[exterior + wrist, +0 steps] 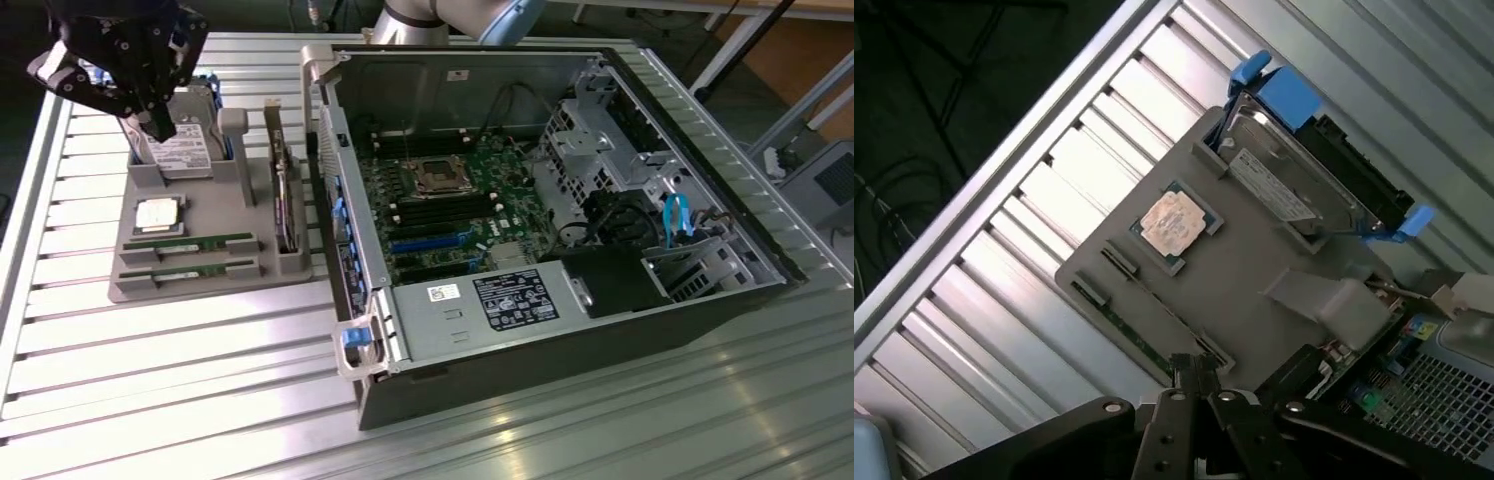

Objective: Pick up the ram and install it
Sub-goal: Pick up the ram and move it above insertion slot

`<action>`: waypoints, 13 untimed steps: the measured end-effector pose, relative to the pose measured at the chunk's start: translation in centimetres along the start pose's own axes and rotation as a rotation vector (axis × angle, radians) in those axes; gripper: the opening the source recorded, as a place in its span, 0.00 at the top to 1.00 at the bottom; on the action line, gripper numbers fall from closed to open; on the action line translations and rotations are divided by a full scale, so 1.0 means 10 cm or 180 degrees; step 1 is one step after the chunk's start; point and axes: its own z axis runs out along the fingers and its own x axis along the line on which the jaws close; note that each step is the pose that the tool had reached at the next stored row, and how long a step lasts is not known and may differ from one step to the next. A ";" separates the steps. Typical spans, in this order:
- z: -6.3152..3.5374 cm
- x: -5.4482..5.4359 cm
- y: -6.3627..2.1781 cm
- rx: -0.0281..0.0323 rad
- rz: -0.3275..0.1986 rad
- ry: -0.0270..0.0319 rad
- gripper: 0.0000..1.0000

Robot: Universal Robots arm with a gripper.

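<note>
Ram, a long, narrow green circuit-board stick with a row of dark chips [187,243], is seen seated in a slot of a grey plastic holder [134,290], well apart from the black gripper [163,130] [1194,368] and beside a twin green stick [187,268] in the next slot. The jaws are drawn together on nothing and are held in the air above the holder, over its end with the two green sticks, away from where a silver hard drive in a blue-clipped carrier [180,160] is stood upright. A square silver processor chip [158,213] [1172,222] is laid between the drive and the two sticks. A dark expansion card [283,195] is stood on edge along the holder's side nearest an open black computer case [534,370], which is set on the slatted metal table [160,400] toward the exterior view's right.
</note>
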 end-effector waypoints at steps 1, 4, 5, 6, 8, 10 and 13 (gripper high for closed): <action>0.000 0.00 0.000 0.0002 -0.0060 0.0004 0.91; 0.000 0.00 0.000 0.0008 -0.0383 0.0023 0.91; 0.001 0.00 0.000 0.0009 -0.0480 0.0026 0.91; 0.001 0.00 0.000 0.0010 -0.0591 0.0031 0.91; 0.003 0.00 0.000 0.0015 -0.0925 0.0049 0.91; 0.003 0.00 0.000 0.0019 -0.1111 0.0059 0.91; 0.006 0.00 0.000 0.0025 -0.1494 0.0079 0.91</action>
